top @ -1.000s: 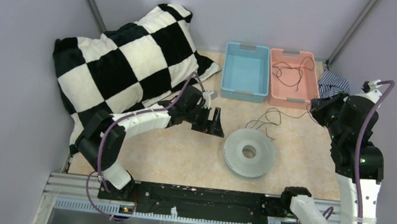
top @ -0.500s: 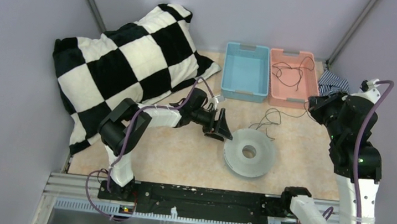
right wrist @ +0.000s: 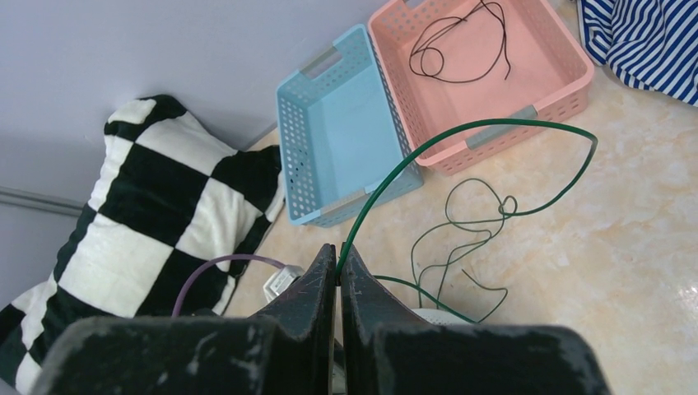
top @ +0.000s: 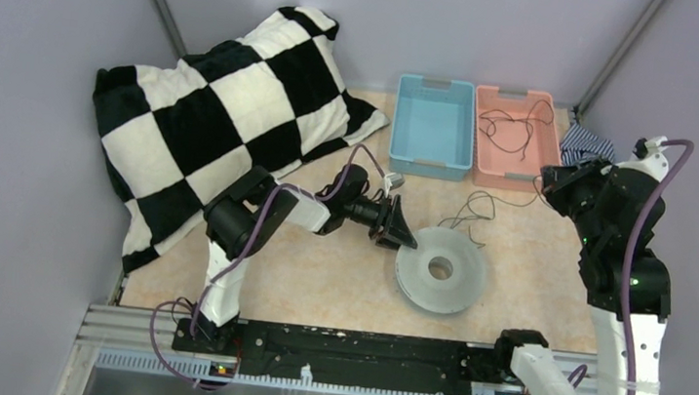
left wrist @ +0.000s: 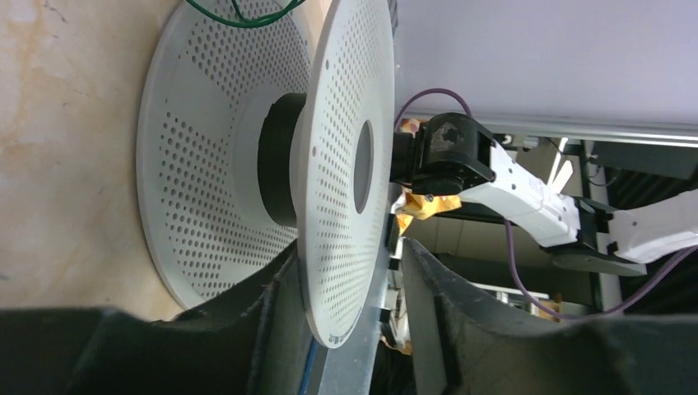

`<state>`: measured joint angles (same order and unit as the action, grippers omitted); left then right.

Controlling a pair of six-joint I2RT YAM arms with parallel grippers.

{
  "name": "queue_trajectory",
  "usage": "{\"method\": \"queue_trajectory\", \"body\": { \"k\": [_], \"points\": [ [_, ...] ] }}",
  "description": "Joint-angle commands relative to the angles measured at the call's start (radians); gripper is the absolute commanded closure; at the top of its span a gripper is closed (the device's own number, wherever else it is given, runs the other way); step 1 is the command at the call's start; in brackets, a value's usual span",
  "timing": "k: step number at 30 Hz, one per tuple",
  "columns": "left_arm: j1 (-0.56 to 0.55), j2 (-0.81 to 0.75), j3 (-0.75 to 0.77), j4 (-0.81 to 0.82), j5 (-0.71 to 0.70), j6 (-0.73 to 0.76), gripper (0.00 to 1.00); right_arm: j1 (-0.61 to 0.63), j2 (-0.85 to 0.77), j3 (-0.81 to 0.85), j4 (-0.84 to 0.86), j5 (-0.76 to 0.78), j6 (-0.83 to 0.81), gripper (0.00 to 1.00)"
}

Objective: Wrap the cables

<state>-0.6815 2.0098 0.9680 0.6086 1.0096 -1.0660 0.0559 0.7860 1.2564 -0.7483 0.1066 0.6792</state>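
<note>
Where your right fingers (right wrist: 317, 288) meet: pressed together, pinching the green cable (right wrist: 527, 122) right at their tips.
Left fingers (left wrist: 449, 313): spread, one on each side of the spool's upper flange (left wrist: 346, 164); a gap shows on the outer side, so no grip yet.
Green cable: arcs up from the pinch, then falls in loose loops on the worktop (top: 318, 273) just beyond the spool (top: 440, 268).
Cable handling: I judge it light, springy and slippery; hold it near an end and keep it taut.
Spool handling: probably light, rigid perforated plastic; take the flange rim, leaving the hub (left wrist: 280, 156) free for winding.
Other cable: a black cable (right wrist: 424, 53) lies in the pink basket (right wrist: 568, 90).
</note>
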Motion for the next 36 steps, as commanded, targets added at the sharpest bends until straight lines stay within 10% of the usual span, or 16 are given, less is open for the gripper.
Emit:
{"method": "queue_trajectory", "body": {
  "k": [1, 8, 12, 17, 21, 27, 36],
  "points": [
    [-0.005, 0.083, 0.036, 0.283, 0.095, -0.163, 0.53, -0.005, 0.004, 0.030, 0.008, -0.002, -0.025, 1.00],
    [-0.008, 0.126, 0.074, 0.347, 0.113, -0.225, 1.00, -0.005, -0.011, 0.038, -0.007, 0.017, -0.033, 1.00],
    [0.014, 0.018, 0.117, 0.217, 0.114, -0.146, 1.00, -0.006, -0.010, 0.027, 0.006, 0.000, -0.027, 1.00],
    [0.034, -0.214, 0.440, -0.784, -0.169, 0.490, 1.00, -0.005, -0.012, -0.005, 0.018, -0.022, -0.032, 1.00],
    [0.036, -0.266, 0.670, -1.196, -0.424, 0.716, 1.00, -0.006, 0.005, -0.066, 0.051, -0.114, -0.030, 1.00],
    [0.030, -0.326, 0.757, -1.419, -0.682, 0.858, 1.00, -0.005, 0.025, -0.131, 0.120, -0.270, -0.035, 1.00],
    [-0.169, -0.457, 0.537, -1.302, -1.266, 0.875, 1.00, -0.005, 0.029, -0.162, 0.151, -0.326, -0.033, 1.00]
  ]
}}
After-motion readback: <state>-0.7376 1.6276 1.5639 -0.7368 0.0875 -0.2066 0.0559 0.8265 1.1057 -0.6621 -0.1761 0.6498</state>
